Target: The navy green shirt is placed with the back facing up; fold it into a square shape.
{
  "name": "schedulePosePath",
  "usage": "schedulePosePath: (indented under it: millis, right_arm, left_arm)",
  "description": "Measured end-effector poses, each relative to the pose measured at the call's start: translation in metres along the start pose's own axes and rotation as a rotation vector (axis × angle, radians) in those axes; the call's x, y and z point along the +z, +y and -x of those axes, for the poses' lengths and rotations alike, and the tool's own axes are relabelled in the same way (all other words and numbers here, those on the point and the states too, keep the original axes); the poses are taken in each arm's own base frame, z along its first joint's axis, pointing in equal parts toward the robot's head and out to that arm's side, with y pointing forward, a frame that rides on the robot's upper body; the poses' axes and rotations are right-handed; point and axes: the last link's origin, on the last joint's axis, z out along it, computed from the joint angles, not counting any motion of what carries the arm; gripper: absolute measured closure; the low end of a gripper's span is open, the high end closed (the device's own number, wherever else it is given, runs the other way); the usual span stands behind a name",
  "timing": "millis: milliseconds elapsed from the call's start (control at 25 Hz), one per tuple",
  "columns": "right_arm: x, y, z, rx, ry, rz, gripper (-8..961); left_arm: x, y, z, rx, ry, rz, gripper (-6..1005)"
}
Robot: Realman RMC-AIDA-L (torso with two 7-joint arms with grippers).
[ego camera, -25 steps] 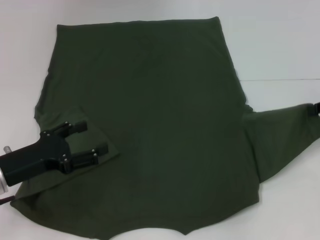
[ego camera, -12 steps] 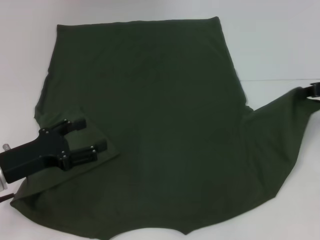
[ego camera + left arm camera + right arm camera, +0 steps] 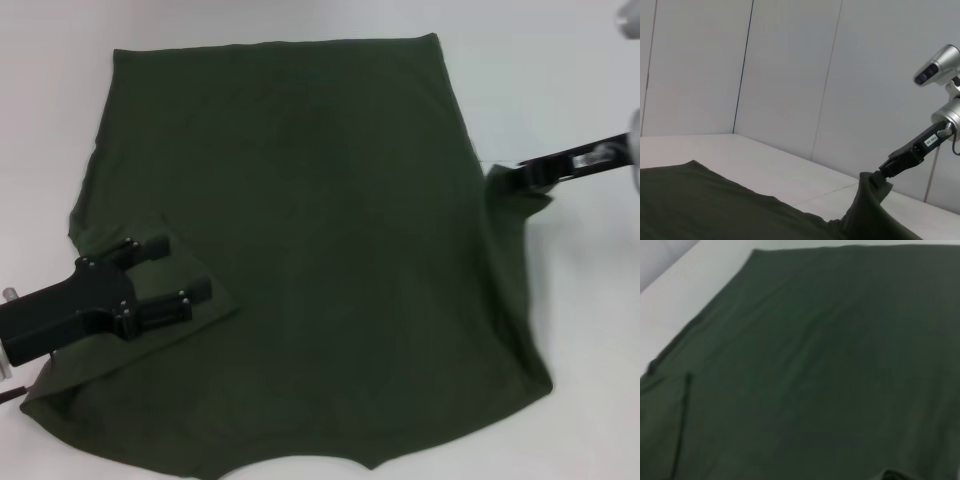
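The navy green shirt [image 3: 320, 230] lies spread flat on the white table, and it fills the right wrist view [image 3: 815, 365]. Its left sleeve is folded in onto the body. My left gripper [image 3: 175, 272] hovers open over that folded sleeve at the lower left, with nothing between its fingers. At the shirt's right edge, my right gripper [image 3: 503, 180] is shut on the right sleeve and holds it lifted in a peak. The left wrist view shows that gripper [image 3: 886, 172] pinching the raised cloth [image 3: 870, 200].
The white table [image 3: 560, 80] extends past the shirt on the far side and on the right. Pale wall panels [image 3: 790, 75] stand behind the table. The shirt's neck end reaches the bottom of the head view.
My right gripper has swung in from the far right edge toward the shirt's body, carrying the right sleeve up and inward. The left gripper has barely moved.
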Motion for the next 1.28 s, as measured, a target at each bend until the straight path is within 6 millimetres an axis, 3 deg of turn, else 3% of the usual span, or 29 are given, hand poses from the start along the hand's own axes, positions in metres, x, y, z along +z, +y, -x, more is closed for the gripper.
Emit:
schedulePosePath:
  millis: [280,720,1000,1160,1280]
  right_arm:
    - [0.032,0.034,0.012,-0.062,0.063,0.013,949]
    - [0.071,0.078,0.006,-0.088,0.137,0.049,946]
    - [0.077,0.102,0.005,-0.074,0.17,0.124,702]
    - [0.07,0.09,0.008,-0.051,0.138,0.106,509]
    - [0.058,0.073,0.012,-0.021,0.066,0.1,259]
  left_arm:
    - [-0.001,-0.001,-0.001,-0.001,0.001,-0.001,55]
    - [0.0,0.0,-0.002,-0.002,0.003,0.002,54]
    - [0.0,0.0,-0.002,-0.004,0.004,0.005,54]
    - [0.0,0.0,-0.002,-0.005,0.004,0.007,55]
    - [0.0,0.001,-0.002,-0.006,0.005,0.009,54]
